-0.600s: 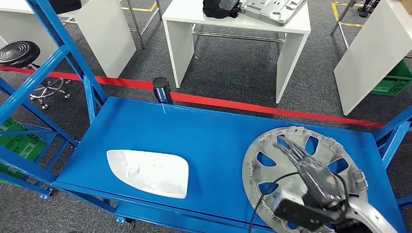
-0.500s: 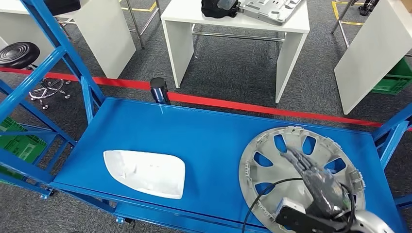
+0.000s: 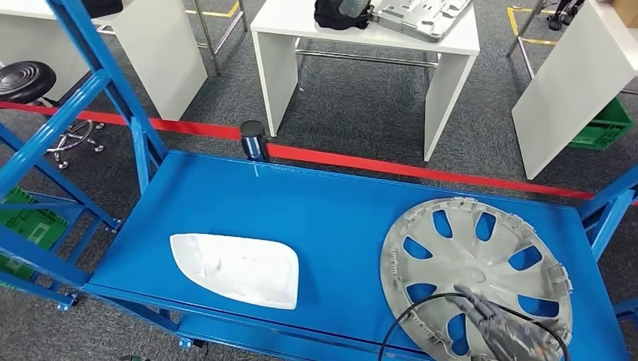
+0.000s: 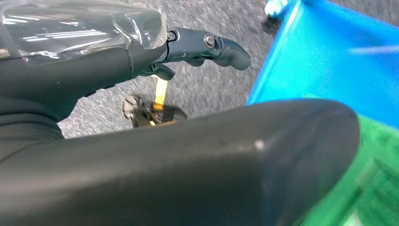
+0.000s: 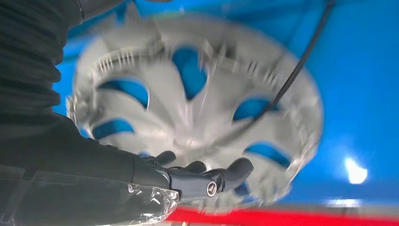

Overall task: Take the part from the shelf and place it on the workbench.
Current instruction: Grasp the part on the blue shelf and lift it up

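Lying on blue shelf [image 3: 316, 203]: hubcap [image 3: 474, 263].

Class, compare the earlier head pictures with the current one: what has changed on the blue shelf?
The right hand has drawn back toward the robot, off the middle of the wheel cover, holding nothing. The wheel cover and white part lie where they were on the blue shelf.

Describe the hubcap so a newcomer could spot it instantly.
Find the blue shelf. Two parts lie on it; the hubcap is on the right, under the right hand. It is round, silver-grey, with oval cutouts, unlike the smooth white cover.
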